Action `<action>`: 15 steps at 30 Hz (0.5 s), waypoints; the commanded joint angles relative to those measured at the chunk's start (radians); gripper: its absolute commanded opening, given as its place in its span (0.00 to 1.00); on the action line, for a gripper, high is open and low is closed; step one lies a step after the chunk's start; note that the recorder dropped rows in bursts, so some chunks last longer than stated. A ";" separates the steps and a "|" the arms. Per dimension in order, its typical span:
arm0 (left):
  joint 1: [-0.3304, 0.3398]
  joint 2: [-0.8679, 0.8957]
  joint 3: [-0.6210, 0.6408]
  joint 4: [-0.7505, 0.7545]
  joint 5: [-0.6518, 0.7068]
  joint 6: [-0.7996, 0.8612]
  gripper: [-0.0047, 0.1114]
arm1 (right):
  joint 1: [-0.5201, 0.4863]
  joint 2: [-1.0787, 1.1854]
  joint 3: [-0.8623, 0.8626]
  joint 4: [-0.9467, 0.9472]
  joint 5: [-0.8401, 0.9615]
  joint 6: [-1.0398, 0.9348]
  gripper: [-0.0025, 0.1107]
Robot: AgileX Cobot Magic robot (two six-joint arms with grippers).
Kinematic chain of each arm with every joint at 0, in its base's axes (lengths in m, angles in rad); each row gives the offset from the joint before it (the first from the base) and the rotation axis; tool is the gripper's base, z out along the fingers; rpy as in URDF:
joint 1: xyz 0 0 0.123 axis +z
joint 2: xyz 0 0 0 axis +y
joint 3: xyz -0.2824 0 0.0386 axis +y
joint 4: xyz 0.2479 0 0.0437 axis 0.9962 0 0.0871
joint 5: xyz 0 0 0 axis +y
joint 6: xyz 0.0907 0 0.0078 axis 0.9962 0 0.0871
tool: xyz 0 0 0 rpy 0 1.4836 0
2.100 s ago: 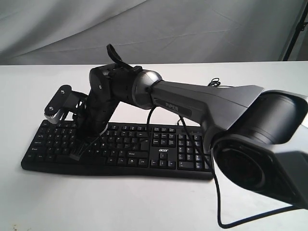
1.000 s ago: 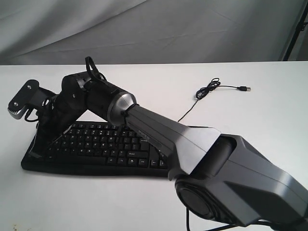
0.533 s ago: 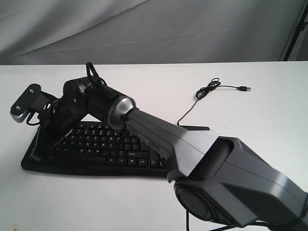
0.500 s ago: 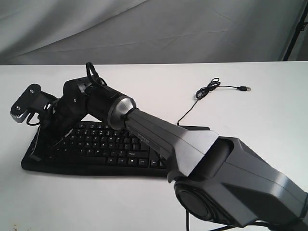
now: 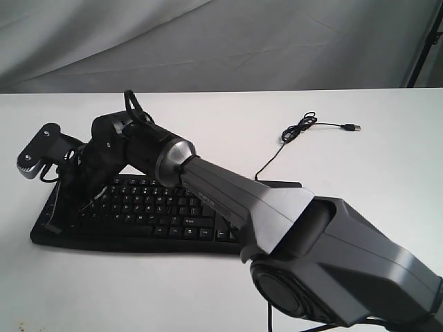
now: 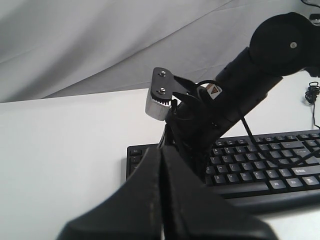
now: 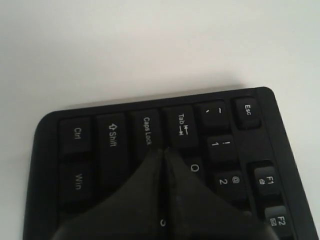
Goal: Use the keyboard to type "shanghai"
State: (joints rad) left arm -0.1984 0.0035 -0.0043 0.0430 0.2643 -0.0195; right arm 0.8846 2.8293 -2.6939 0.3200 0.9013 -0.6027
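Black keyboard (image 5: 159,214) lay beneath the closed right end effector (image 7: 164,152), long axis 9-to-3 o'clock. Closed left end effector (image 6: 161,152) stood farther off.

Table (image 5: 387,159): a white, flat surface is being shown across the lower part of the exterior view, and it is being lit evenly.
Backdrop (image 5: 228,41): a grey cloth is being hung behind the table's far edge. It is being creased by long slanting folds, and it is being seen again in the left wrist view.
Pole (image 5: 422,57): a thin black leaning bar is being cut off by the upper right corner.
Specks (image 5: 21,324): a few tiny dark marks are being shown on the table near the lower left corner. They are too small to be identified.
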 commanded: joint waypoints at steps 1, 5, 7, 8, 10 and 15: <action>-0.004 -0.003 0.004 0.001 -0.005 -0.003 0.04 | -0.004 0.011 -0.007 -0.003 0.006 0.003 0.02; -0.004 -0.003 0.004 0.001 -0.005 -0.003 0.04 | -0.004 -0.012 -0.007 -0.020 0.017 0.003 0.02; -0.004 -0.003 0.004 0.001 -0.005 -0.003 0.04 | -0.004 -0.033 -0.007 -0.053 0.031 0.003 0.02; -0.004 -0.003 0.004 0.001 -0.005 -0.003 0.04 | -0.004 -0.043 -0.007 -0.064 0.044 0.003 0.02; -0.004 -0.003 0.004 0.001 -0.005 -0.003 0.04 | -0.004 -0.063 -0.007 -0.090 0.076 0.003 0.02; -0.004 -0.003 0.004 0.001 -0.005 -0.003 0.04 | -0.004 -0.101 -0.007 -0.162 0.205 0.010 0.02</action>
State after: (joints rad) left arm -0.1984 0.0035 -0.0043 0.0430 0.2643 -0.0195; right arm 0.8846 2.7584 -2.6991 0.1985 1.0225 -0.6007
